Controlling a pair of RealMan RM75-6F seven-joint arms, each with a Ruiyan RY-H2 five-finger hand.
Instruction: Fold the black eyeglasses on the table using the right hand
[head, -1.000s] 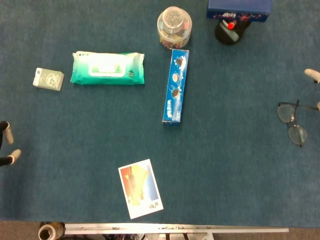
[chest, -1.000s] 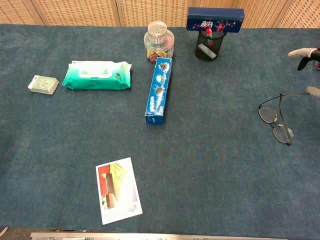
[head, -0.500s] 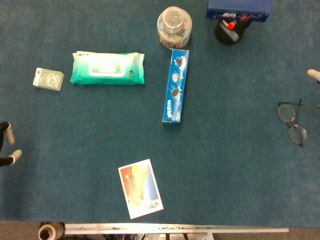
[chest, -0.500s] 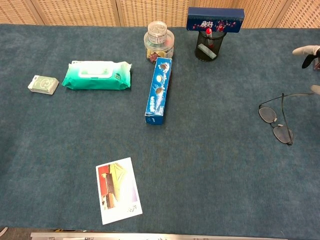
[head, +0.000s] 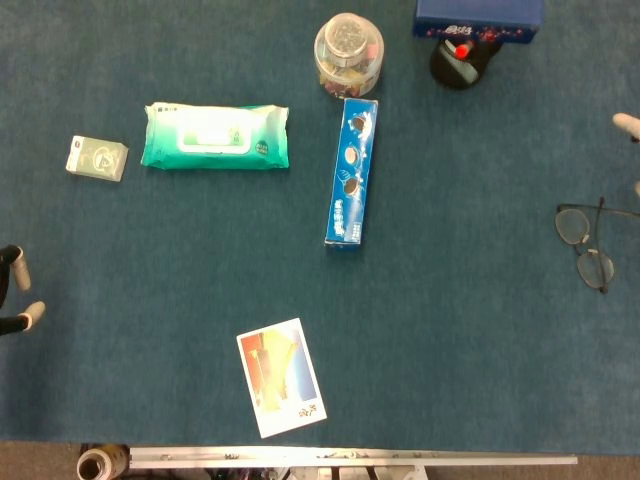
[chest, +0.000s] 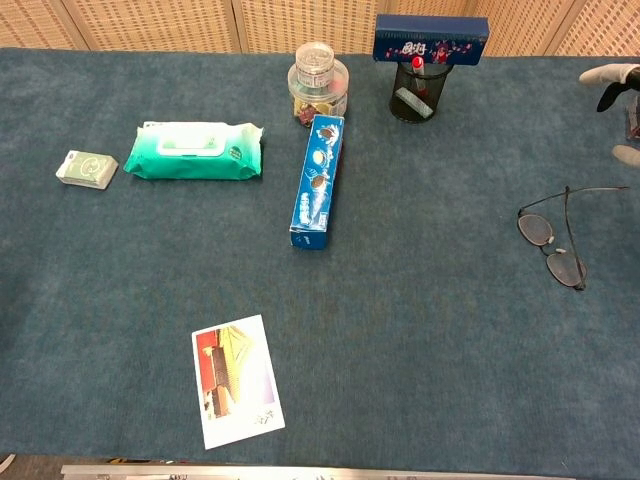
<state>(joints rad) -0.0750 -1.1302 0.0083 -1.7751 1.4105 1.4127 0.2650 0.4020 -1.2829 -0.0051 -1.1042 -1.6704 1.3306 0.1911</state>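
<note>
The black eyeglasses (head: 573, 226) (chest: 537, 229) lie on the blue cloth at the right side of the table. One temple sticks out to the right; the other appears to lie along the lenses. My right hand (head: 626, 123) (chest: 612, 74) shows only as pale fingertips at the right edge, behind the glasses and apart from them. Its fingers are spread and hold nothing. My left hand (head: 24, 315) peeks in at the left edge of the head view, fingers apart and empty.
A blue cookie box (head: 351, 171) lies mid-table, with a green wipes pack (head: 215, 136) and a small white packet (head: 97, 158) to its left. A jar (head: 348, 52), a black pen cup (head: 457, 60) and a blue box (head: 478, 14) stand at the back. A photo card (head: 281, 377) lies near the front edge.
My right hand has drawn back from the glasses' outstretched temple toward the far right edge. The glasses stay put. The left hand has barely moved.
</note>
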